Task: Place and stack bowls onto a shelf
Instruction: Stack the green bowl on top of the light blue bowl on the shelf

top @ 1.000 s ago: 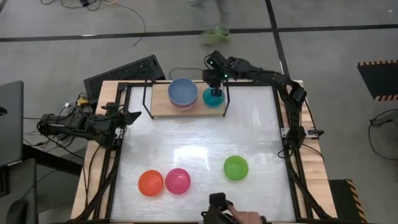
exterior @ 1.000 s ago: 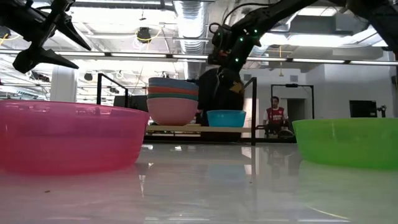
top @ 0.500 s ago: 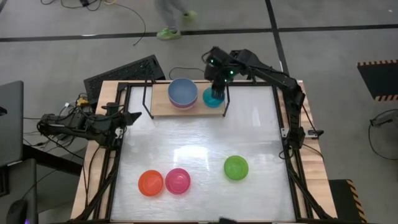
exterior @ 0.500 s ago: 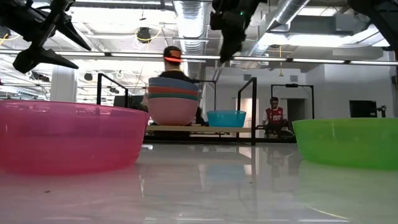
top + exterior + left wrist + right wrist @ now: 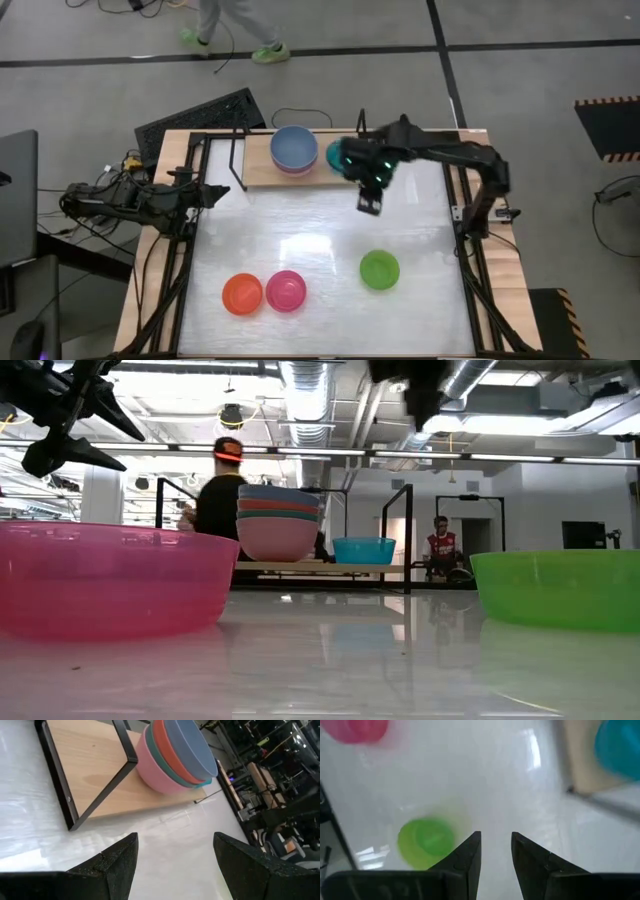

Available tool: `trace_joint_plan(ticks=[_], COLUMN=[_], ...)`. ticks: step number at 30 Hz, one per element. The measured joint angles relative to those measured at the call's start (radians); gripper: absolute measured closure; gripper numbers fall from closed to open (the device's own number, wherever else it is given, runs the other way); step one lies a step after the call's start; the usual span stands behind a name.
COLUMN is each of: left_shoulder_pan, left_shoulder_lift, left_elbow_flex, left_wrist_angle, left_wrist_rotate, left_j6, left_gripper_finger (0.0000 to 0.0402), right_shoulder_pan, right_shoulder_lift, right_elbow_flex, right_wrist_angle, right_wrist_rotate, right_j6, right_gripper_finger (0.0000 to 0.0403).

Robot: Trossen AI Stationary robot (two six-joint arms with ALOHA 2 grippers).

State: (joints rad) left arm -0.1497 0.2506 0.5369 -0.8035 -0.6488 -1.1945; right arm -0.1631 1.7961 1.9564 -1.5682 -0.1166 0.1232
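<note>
The light-wood shelf stands at the table's far edge. On it is a stack of several bowls, grey-blue on top and pale pink at the bottom. A teal bowl stands beside the stack. The lime bowl, the magenta bowl and the orange bowl stand on the tabletop near the front. My right gripper is open and empty, in the air between the shelf and the lime bowl. My left gripper is open and empty at the table's left edge.
The shelf's black metal uprights stand at its ends. A dark panel lies beyond the table's far left corner. A person walks past behind the table. The white tabletop is bare in the middle.
My right gripper has risen from over the teal bowl on the shelf and moved toward the table's near edge, toward the lime bowl. The teal bowl stays on the shelf. A person has walked leftward behind the table.
</note>
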Motion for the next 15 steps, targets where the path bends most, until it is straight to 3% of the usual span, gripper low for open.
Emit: trace_joint_plan(ticks=[8,15], left_shoulder_pan=[0.0,0.0], left_shoulder_lift=[0.0,0.0], left_elbow_flex=[0.0,0.0], left_wrist_angle=[0.0,0.0], left_wrist_rotate=[0.015,0.016], left_j6=[0.035,0.047], left_gripper_finger=[0.0157,0.0157], right_shoulder_pan=[0.191,0.338], right_shoulder_lift=[-0.252,-0.371], right_elbow_flex=[-0.334,-0.588], right_wrist_angle=[0.113,0.272], right_wrist_rotate=[0.054,0.1], right_j6=[0.307,0.531], right_gripper_finger=[0.0268,0.0249])
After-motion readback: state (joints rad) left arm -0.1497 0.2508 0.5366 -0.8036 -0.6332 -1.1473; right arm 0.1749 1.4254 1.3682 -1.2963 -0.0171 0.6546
